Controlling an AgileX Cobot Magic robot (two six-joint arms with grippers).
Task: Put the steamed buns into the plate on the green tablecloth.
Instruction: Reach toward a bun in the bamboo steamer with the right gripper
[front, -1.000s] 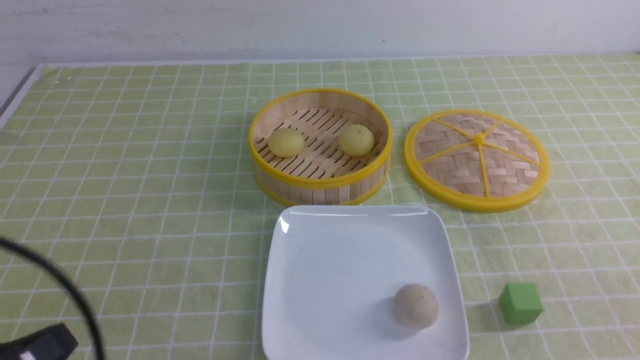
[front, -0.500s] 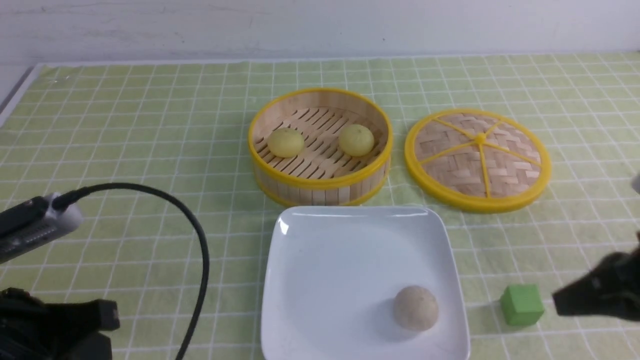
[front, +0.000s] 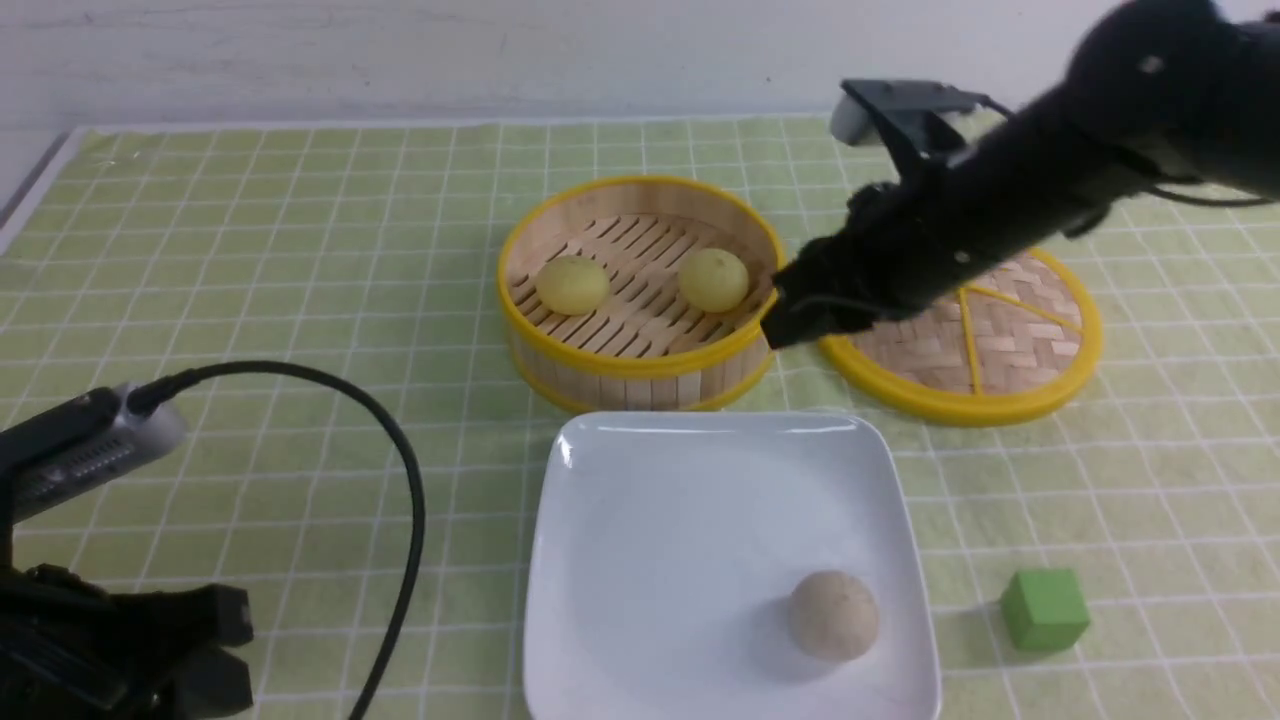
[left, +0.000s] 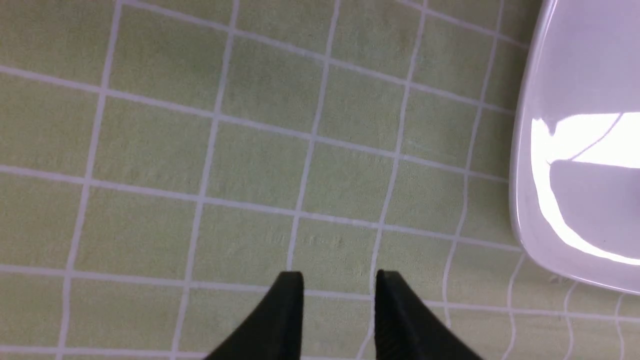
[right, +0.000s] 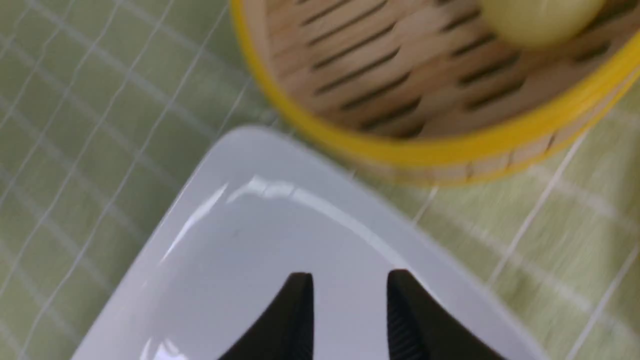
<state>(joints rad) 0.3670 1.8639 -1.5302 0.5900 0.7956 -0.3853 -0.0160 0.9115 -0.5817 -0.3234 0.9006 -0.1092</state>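
Two pale-yellow steamed buns (front: 573, 283) (front: 713, 279) lie apart on the slats of the round bamboo basket (front: 640, 362). In front of it, the white square plate (front: 680, 500) rests on the green tablecloth (front: 300, 250). My right gripper (front: 787, 324) hangs by the basket's right rim. In its wrist view it (right: 350, 275) is open and empty over the plate's far corner (right: 250, 210), with one bun (right: 540, 20) at the frame edge. My left gripper (left: 339, 276) is open and empty over bare cloth left of the plate (left: 575, 150).
A grey-beige speckled ball (front: 833, 614) sits in the plate's near right corner. The woven basket lid (front: 1000, 350) lies right of the basket, partly under my right arm. A small green cube (front: 1043, 608) stands right of the plate. My left arm's cable (front: 405, 490) arcs at lower left.
My right arm swung from the lower right edge up and across to the basket's right rim. Both grippers went from shut to open. The left arm came down and turned, further into view at lower left.
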